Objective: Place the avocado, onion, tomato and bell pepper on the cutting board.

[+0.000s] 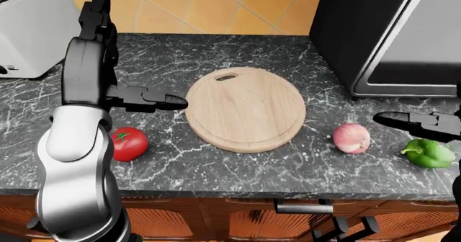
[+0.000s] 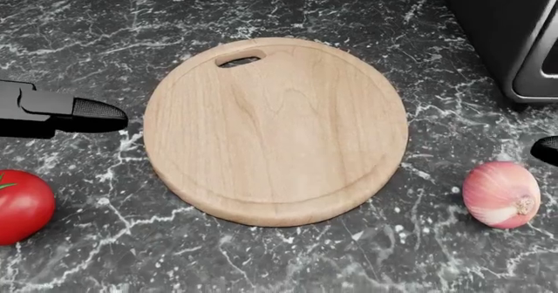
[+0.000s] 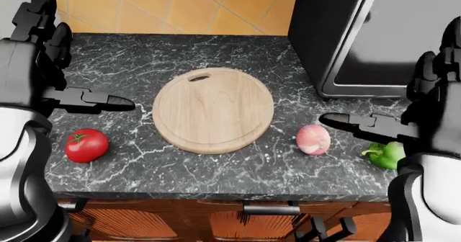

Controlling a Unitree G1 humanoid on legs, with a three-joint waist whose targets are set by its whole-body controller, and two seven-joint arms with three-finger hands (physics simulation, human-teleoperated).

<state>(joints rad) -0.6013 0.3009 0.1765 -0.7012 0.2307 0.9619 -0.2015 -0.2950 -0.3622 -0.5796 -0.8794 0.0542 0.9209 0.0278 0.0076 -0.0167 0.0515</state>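
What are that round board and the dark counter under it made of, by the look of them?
The cutting board looks like pale, matte wood: grain lines run across it, and it has a cut-out handle slot. The counter looks like polished black marble or a similar stone, judging by its white veins. Both are simulator renders, so this is appearance only.

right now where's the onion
In the right-eye view the onion sits on the counter right of the cutting board, with the bell pepper farther right.
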